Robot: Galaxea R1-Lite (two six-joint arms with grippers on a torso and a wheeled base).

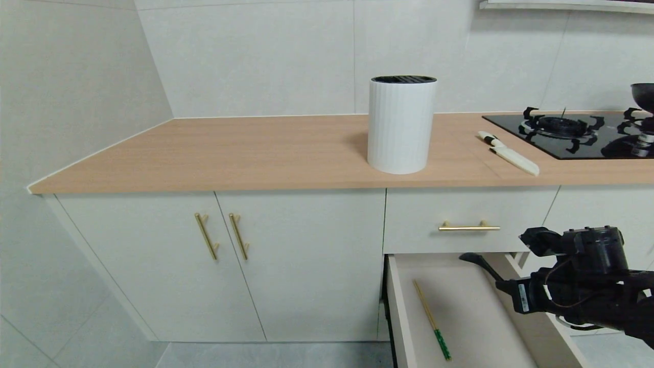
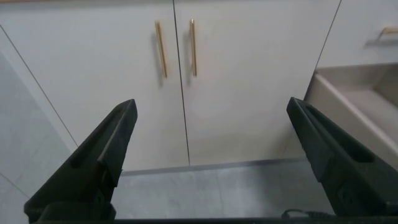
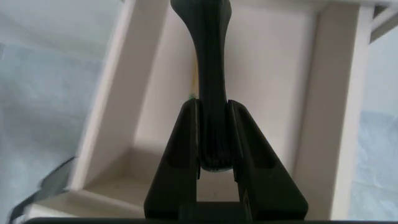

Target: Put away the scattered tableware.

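The right gripper (image 3: 213,112) is found closed on a dark utensil (image 3: 208,56), with both fingers pressed against its narrow shaft. The kind of utensil cannot be told. It is held above the open drawer (image 1: 401,317), toward the drawer's right side, and is clear of the drawer floor as far as can be judged. The utensil's long axis is seen to run from the gripper toward the back of the drawer, roughly in line with the drawer's length. Its broader free end points at the cabinet. A pair of chopsticks (image 1: 431,321) is noted on the drawer floor nearer the left wall, green ends toward the robot. They lie roughly parallel to the held utensil and apart from it.

The step in hand is judged to be the depositing of the utensil in the drawer. The next move is judged to call for lowering the utensil until it is near the drawer floor. Its axis should be kept along the drawer so that neither end fouls the side walls, and it should then be released beside the chopsticks.

The left gripper (image 2: 214,165) is recorded as wide open and holding nothing, facing the cabinet doors (image 2: 249,93) to the left of the drawer.

On the surface (image 1: 255,153) above, a pale knife (image 1: 508,153) lies between a white ribbed holder (image 1: 402,125) and the hob (image 1: 572,134). It is judged not yet put away.
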